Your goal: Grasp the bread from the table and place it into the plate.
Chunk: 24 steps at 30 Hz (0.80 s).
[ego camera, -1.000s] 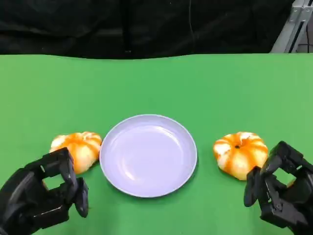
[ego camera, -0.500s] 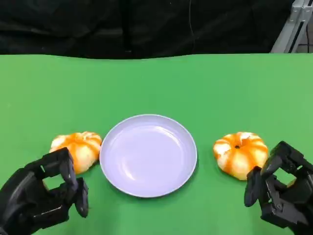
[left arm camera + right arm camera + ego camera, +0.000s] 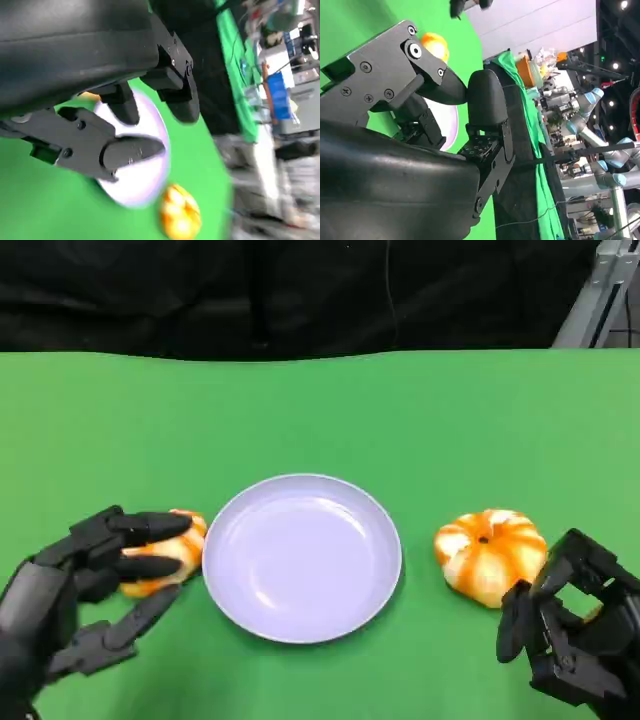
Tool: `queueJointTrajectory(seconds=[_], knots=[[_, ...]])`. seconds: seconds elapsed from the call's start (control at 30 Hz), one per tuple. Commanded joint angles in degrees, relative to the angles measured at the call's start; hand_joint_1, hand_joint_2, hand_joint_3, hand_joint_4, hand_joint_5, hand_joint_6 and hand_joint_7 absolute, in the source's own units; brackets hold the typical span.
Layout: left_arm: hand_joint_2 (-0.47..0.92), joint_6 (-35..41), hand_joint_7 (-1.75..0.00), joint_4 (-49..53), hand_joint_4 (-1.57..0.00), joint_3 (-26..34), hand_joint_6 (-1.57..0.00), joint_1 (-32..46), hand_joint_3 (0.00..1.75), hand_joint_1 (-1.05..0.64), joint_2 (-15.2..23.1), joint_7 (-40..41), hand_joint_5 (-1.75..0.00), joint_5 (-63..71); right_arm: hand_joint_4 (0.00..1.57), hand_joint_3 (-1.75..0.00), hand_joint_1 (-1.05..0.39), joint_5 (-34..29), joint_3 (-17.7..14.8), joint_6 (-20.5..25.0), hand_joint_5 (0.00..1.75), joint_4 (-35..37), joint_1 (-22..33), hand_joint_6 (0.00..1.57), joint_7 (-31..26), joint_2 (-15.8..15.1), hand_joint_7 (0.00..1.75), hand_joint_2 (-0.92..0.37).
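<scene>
Reaching with spread fingers, left hand (image 3: 85, 575) is above bread (image 3: 165, 555) beside plate (image 3: 230, 605)

The round lavender plate (image 3: 303, 557) lies at the centre of the green cloth-covered table (image 3: 320, 410). One orange-and-white pumpkin-shaped bread (image 3: 172, 552) lies at centre left, just beside the plate's left rim. A second orange-and-white pumpkin-shaped bread (image 3: 490, 554) lies at centre right, near the plate. The black left hand (image 3: 85, 590) occupies the lower left, its fingers (image 3: 150, 524) over the left bread. The black right hand (image 3: 572, 630) occupies the lower right, just below the right bread.
</scene>
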Motion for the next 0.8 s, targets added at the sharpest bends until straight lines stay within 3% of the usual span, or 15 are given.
queueJointTrajectory(seconds=[0.03, 0.23, 0.37, 0.5, 0.8], knots=[[0.92, -6.80, -0.03, 2.46, -0.16, -1.05, -0.39, 0.57, 0.19, -0.66, 3.62, 6.80, -0.32, 13.43, 0.88, -1.30, -0.14, -0.02, 0.36, -1.70, 1.75, 0.32, -0.04, 0.71, 0.26, 0.11, 1.63, -0.44], [0.92, -7.11, -0.01, 3.94, -0.08, -4.62, -0.38, -2.50, 0.10, -0.78, 9.22, 13.77, -0.19, 33.56, 0.88, -1.31, -0.15, 0.40, 0.45, -1.51, 1.75, 0.25, 0.01, 0.71, 0.05, -0.13, 1.64, -0.45], [0.89, -5.35, -0.01, 6.78, -0.19, -7.79, -0.40, -6.70, 0.02, -0.78, 11.94, 14.58, -0.16, 41.35, 0.88, -1.31, -0.15, 0.50, 0.29, -1.96, 1.75, 0.94, -0.31, 0.71, 0.38, -0.21, 1.63, -0.45], [0.86, -4.97, -0.01, 12.70, -0.30, -11.25, -0.43, -11.80, 0.00, -0.78, 13.79, 14.35, -0.12, 44.59, 0.88, -1.31, -0.15, 0.54, 0.26, -1.93, 1.75, 1.01, -0.37, 0.71, 0.39, -0.23, 1.62, -0.45], [0.88, -5.07, -0.01, 27.91, -0.39, -18.05, -0.46, -23.45, 0.01, -0.75, 16.60, 10.51, -0.07, 44.97, 0.89, -1.32, -0.14, 0.03, 0.55, -2.56, 1.75, 1.35, -0.49, 0.71, -0.13, 0.29, 1.64, -0.43]])
